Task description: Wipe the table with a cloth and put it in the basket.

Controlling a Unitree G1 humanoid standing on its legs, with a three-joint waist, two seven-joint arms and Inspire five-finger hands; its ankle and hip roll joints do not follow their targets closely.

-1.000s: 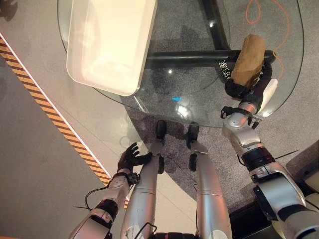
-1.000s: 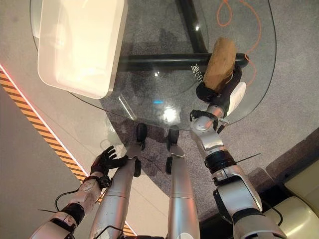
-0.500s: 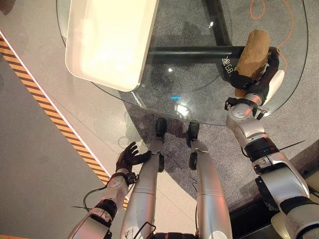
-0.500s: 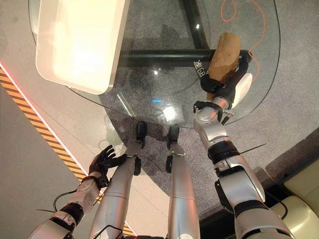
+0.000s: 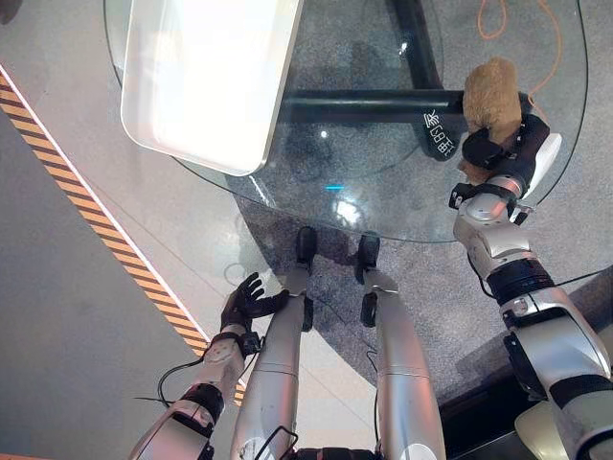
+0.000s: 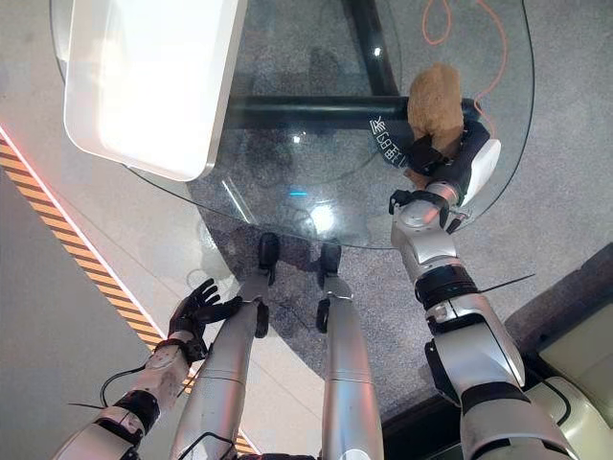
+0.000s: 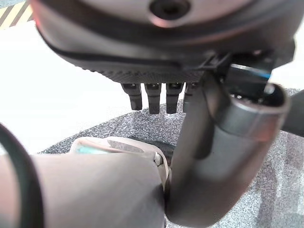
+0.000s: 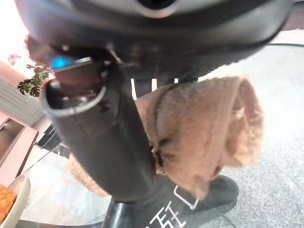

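We note orange cable (image 5: 482, 24) looped on grey carpet (image 5: 575, 220) at far side. Yellow-black striped tape (image 5: 101, 225) runs diagonally over floor at left, thin white line along its edge. We see smooth pale floor (image 5: 57, 316) on right side of tape, darker grey floor on left. Beige padded block (image 6: 575, 422) at lower right. Leafy plant (image 8: 31, 85) in right wrist view.

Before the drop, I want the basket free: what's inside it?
Nothing visible inside the white basket; glare hides much of its floor. The cloth is in the right robot hand.
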